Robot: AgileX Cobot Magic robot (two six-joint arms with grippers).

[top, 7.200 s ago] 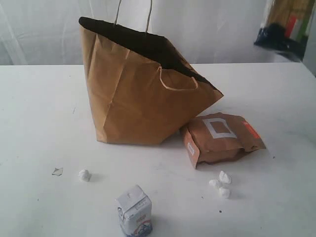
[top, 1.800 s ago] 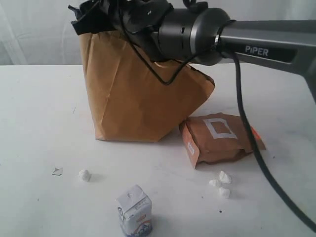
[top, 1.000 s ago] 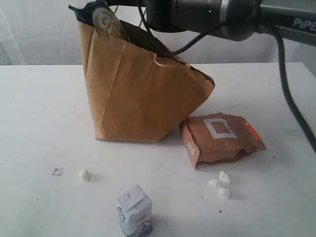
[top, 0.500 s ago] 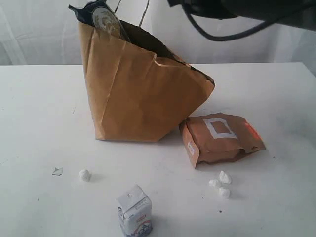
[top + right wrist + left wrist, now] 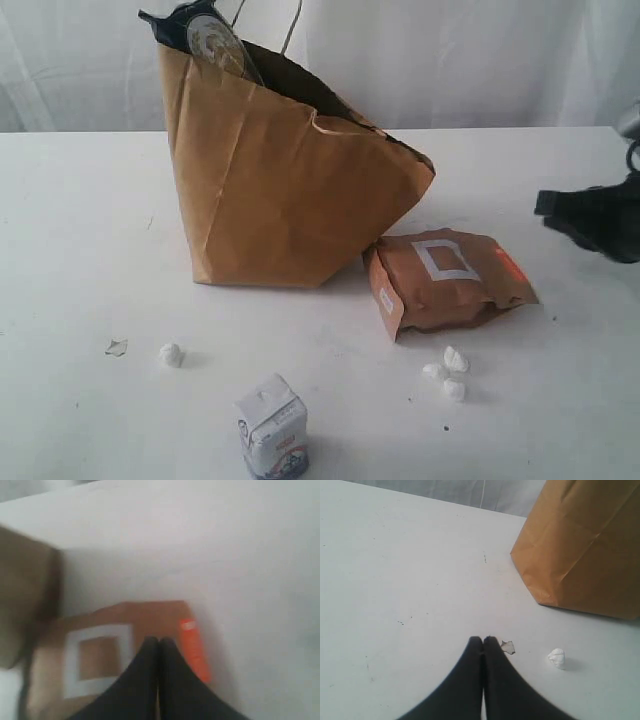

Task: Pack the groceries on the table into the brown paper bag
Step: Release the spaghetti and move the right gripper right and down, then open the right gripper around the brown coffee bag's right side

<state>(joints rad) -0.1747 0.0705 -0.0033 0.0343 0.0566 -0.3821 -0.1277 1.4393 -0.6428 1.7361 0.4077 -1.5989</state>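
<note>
The brown paper bag (image 5: 290, 190) stands slumped on the white bench (image 5: 80, 230), with a dark packet with a round printed picture poking from its mouth. The brown white-square pouch (image 5: 450, 280) lies just beside its base. The small white carton (image 5: 272, 428) stands well apart from both. The left pincer (image 5: 483, 639) is closed tight and empty above bare bench. The right pincer (image 5: 159, 641), likewise closed on nothing, seems to hover over the pouch, though that view is blurred.

bright, even light washes my white table (image 5: 80, 230); shadows under the paper bag (image 5: 280, 200) are faint. my right wrist view is smeared with blur, the pouch (image 5: 100, 655) fuzzy; my left wrist view is sharp.
</note>
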